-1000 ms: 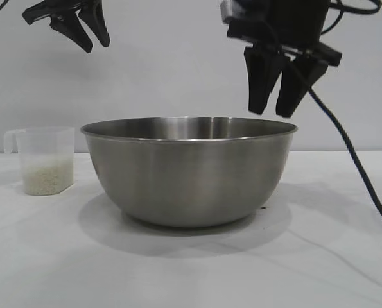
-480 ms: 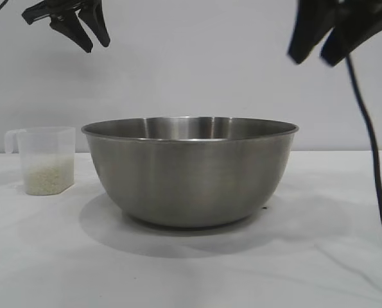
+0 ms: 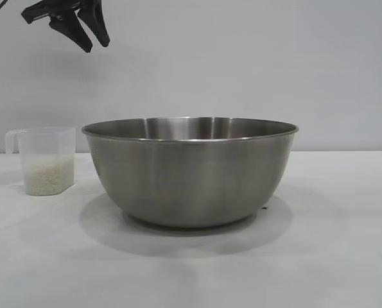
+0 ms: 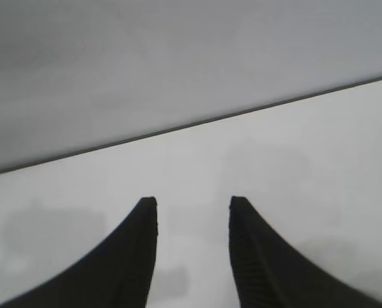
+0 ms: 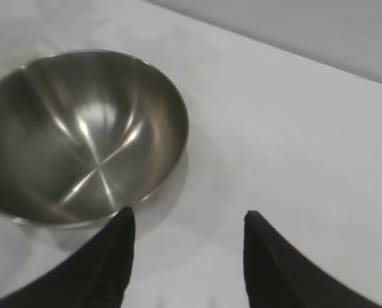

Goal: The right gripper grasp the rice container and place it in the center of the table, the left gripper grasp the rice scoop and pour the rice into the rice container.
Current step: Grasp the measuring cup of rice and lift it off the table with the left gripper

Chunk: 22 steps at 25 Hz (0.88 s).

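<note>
- We see the left gripper point(image 3: 88, 29) hanging high in the air, well above the counter point(image 3: 332, 256), with its two dark fingers spread and nothing between them.
- From its own wrist camera, the left gripper point(image 4: 192, 204) shows the same gap between its fingers, with only bare counter point(image 4: 293, 147) beyond them.
- The rice scoop point(image 3: 46, 160) stands upright on the counter far below the left gripper, a little to that gripper's outer side, well apart from it.
- The rice point(image 3: 47, 177) fills roughly the lower half of the scoop.
- The rice container point(image 3: 189, 172) sits upright on the counter, below the left gripper and off toward the middle of the counter, near the scoop but not touching it.
- We cannot find the right gripper in the exterior view; it appears only in its own wrist view.
- There the right gripper point(image 5: 187, 215) is raised above the counter point(image 5: 293, 128), fingers spread wide and holding nothing.
- The rice container point(image 5: 81, 135) lies beneath and ahead of the right gripper, off toward one finger's side; we see its inside as bare polished steel.
- One finger overlaps the container's near rim in that view, though we cannot tell how far above the rim it hangs.
</note>
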Tool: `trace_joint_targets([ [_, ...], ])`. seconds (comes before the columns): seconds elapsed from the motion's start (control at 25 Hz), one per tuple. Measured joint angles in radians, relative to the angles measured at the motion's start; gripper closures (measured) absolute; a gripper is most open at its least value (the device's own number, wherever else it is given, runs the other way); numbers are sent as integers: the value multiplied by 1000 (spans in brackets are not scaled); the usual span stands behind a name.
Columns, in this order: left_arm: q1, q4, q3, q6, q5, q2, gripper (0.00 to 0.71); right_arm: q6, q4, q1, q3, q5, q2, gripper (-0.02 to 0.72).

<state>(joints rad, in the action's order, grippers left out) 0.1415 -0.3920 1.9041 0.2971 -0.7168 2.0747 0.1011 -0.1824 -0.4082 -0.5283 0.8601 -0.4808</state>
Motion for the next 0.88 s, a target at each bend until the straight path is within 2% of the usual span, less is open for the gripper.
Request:
trace_joint_targets([
  [0.08, 0, 0, 0, 0, -10, 0, 444, -55, 57, 0, 2, 100, 73, 381],
  [0.2, 0, 2, 0, 1, -14, 0, 444, -151, 129, 0, 4, 203, 185, 381],
  [0.4, 0, 10, 0, 1, -24, 0, 444, -208, 177, 0, 4, 340, 337, 381],
  [0.56, 0, 14, 0, 2, -35, -4, 444, -244, 210, 0, 4, 379, 438, 381],
  [0.88, 0, 14, 0, 4, -38, -20, 444, -259, 228, 0, 4, 375, 497, 381],
])
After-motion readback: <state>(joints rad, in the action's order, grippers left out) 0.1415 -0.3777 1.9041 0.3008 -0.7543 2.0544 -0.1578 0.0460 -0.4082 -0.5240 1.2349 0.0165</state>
